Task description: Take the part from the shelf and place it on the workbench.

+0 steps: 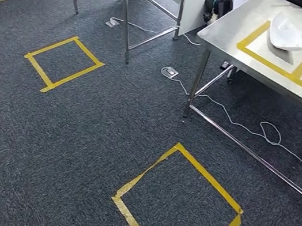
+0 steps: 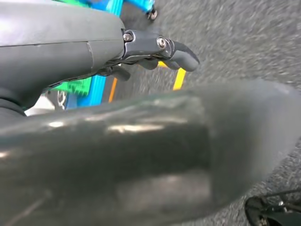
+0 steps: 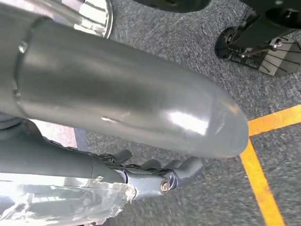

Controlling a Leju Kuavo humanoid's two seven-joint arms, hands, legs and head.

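On the workbench (image 1: 235, 37), far right of the head view: a white curved part (image 1: 284, 32), lying inside the yellow taped frame (image 1: 253, 36) and touching nothing else. Looks like the task's part already set down. No telling for sure, so treat that as a guess.

Down at the left hand (image 2: 142, 141): thick thumb across the wrist view, dark fingers (image 2: 181, 55) stretched out straight and close together, well apart from the thumb. Bare carpet in the gap, nothing held.

Over at the right hand (image 3: 142, 94): much the same. Fingers (image 3: 188, 167) loosely extended side by side, thumb apart, carpet between them, nothing pinched. A crinkled shiny sheet (image 3: 53, 202) just beside the hand; cannot tell what.

Beyond the left fingers, a blurred blue and green frame (image 2: 96, 89) on castors. Possibly the shelf, too smeared to call.

So, by the look of it, a walking step, both arms hanging.

Doing it well:
- Keep both hands loose and low, clear of the bench legs.
- Aim for the near taped floor square (image 1: 210, 179) and plant squarely inside it before reaching anywhere.
- Mind the white cable (image 1: 244, 127) trailing under the bench; a real snag risk for a foot.
- Turn slowly, check the part's seat inside the frame, and leave it untouched unless plainly off the mark.
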